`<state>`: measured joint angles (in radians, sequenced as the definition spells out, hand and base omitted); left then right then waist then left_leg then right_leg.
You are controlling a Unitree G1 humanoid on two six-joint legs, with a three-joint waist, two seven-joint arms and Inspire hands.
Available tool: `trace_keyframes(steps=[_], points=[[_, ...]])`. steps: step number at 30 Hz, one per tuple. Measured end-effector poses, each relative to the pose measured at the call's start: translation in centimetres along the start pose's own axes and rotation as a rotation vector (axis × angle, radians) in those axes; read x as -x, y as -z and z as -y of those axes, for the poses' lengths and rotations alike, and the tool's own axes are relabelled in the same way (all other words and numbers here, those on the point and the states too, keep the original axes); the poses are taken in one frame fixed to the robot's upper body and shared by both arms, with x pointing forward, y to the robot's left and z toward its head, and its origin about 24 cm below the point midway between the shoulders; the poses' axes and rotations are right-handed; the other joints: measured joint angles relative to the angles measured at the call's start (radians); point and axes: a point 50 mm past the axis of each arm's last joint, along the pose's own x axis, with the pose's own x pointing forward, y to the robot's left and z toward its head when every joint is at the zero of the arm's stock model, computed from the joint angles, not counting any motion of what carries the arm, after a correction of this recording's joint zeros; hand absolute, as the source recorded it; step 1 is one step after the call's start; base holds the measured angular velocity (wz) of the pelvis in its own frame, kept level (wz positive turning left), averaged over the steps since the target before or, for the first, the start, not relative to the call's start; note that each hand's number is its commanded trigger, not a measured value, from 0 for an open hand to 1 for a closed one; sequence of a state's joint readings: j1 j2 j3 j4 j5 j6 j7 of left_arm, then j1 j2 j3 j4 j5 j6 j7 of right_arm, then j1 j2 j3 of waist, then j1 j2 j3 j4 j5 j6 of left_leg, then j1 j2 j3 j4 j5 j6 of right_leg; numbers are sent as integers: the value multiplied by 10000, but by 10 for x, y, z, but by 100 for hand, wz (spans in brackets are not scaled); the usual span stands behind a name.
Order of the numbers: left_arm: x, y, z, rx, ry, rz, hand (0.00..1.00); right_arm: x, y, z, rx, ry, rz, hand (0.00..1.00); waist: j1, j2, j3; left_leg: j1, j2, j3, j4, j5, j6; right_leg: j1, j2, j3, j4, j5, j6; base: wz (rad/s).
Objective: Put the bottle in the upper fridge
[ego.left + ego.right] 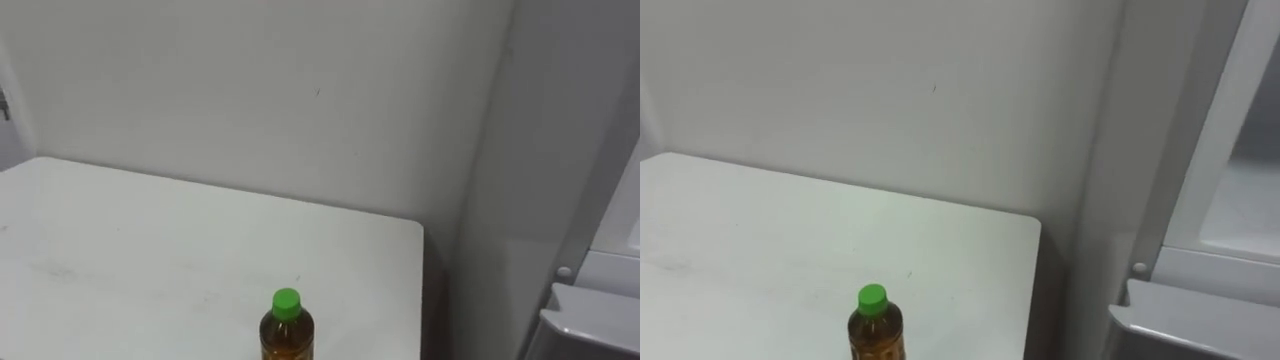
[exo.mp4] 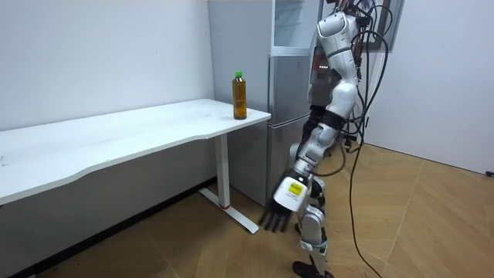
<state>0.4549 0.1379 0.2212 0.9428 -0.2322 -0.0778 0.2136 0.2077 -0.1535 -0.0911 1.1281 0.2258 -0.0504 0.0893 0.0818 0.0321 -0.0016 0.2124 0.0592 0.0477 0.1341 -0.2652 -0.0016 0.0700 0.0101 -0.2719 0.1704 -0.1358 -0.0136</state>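
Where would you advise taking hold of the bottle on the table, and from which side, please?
Grip the bottle round its amber body, below the green cap, fingers wrapped from the side. It stands upright and alone near the table's right end, so come in level from the robot's own side: the wall is behind it, the fridge to its right.

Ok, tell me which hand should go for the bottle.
Left, probably. The left hand hangs open on the side toward the table, and the bottle stands slightly left of centre in the eye views, with the fridge to the right.
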Motion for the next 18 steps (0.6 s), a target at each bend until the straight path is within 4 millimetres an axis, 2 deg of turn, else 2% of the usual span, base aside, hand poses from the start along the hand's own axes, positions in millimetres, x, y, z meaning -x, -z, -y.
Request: trace_keyframes(steps=[1,3,6,8,12,16,18], points=[[1,13,-1,-322,19,-678,0,0,1,1,-31,33,-35,0,-42,21,-1,10,3,41,6,0,0,2,2,68,4,0,-1,-10],[3,25,0,-644,196,-1397,0,0,1,2,-80,82,-102,0,-6,49,16,39,4,159,8,0,0,-15,21,201,18,0,-1,-10],[4,30,3,-1177,637,-1899,0,0,0,2,-99,82,-90,0,-28,77,26,46,4,209,11,0,1,-23,14,210,14,0,-1,-2],[1,23,9,-1647,962,-1851,0,0,0,1,-163,103,-129,0,-46,101,26,37,4,211,10,-1,0,-19,8,200,31,5,1,3],[-6,-8,34,-2661,1880,-998,0,-3,-8,-5,-133,-104,14,0,-306,131,29,-71,-8,249,24,0,0,-178,-49,156,224,-12,-12,1],[-8,-36,57,-2891,2652,-39,0,-5,-19,-12,-131,-338,262,0,-582,126,30,-86,-15,446,32,0,0,-309,-53,253,372,-33,-28,-12],[-7,-45,65,-2927,2967,425,0,-6,-20,-12,-132,-348,316,0,-584,114,33,-88,-14,564,37,2,2,-392,-60,282,411,-32,-34,-21]])
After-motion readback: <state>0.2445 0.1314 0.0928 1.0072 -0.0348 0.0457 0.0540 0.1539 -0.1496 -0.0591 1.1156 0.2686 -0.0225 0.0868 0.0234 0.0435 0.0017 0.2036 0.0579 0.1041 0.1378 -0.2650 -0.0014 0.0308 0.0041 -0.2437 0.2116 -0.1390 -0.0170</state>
